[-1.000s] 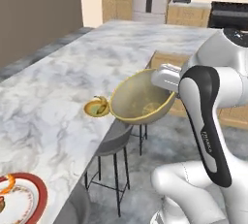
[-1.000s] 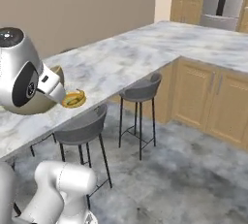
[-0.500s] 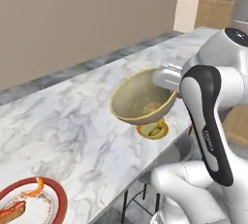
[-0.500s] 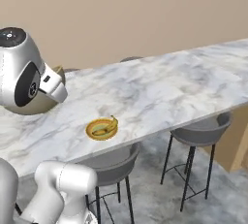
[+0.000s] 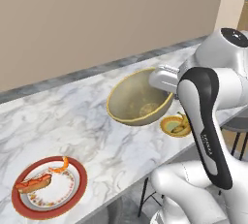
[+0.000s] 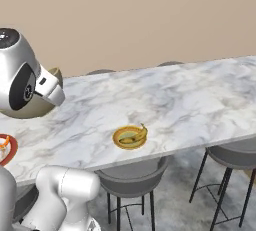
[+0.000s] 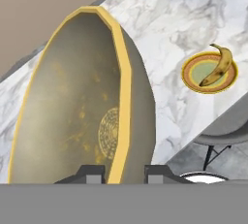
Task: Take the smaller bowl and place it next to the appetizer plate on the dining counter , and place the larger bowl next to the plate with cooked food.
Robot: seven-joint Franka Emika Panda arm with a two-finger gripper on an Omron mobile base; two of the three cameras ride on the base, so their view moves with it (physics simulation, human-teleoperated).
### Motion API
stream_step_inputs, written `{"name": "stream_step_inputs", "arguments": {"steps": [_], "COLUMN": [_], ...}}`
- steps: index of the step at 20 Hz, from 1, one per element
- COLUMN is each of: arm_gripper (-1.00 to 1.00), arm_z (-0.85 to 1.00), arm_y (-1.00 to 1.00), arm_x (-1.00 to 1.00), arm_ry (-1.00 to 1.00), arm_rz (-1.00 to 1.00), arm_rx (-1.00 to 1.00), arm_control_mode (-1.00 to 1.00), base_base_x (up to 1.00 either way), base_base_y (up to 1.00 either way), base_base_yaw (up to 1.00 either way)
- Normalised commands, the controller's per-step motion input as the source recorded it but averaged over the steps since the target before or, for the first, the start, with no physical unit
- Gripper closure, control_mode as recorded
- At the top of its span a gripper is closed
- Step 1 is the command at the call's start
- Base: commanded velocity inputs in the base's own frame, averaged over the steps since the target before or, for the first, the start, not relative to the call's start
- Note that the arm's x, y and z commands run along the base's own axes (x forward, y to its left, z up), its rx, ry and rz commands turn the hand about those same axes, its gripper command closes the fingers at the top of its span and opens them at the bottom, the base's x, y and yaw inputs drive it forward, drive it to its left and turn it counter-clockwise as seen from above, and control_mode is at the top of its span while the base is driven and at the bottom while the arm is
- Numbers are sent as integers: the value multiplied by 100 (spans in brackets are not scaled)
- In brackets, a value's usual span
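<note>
item: your pincer [image 7: 118, 172] clamped on the larger bowl's [image 5: 138, 101] yellow rim, bowl aloft over the dining counter [image 5: 82, 121]. appetizer plate [image 5: 175, 125] just beside; bare marble toward the plate with cooked food [image 5: 48, 187].

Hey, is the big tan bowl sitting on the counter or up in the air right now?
In the air. The larger bowl hangs tilted above the dining counter, its yellow rim pinched by the gripper.
</note>
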Motion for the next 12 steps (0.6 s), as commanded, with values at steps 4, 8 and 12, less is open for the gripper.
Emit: {"name": "stream_step_inputs", "arguments": {"steps": [4,8,12], "arm_gripper": [100,100,100], "arm_z": [0,0,0], "arm_y": [0,0,0], "arm_x": [0,0,0], "arm_ry": [0,0,0], "arm_rz": [0,0,0], "arm_rx": [0,0,0], "arm_control_mode": [100,100,100], "base_base_x": [0,0,-5], "base_base_y": [93,87,68], "base_base_yaw": [63,61,55]}}
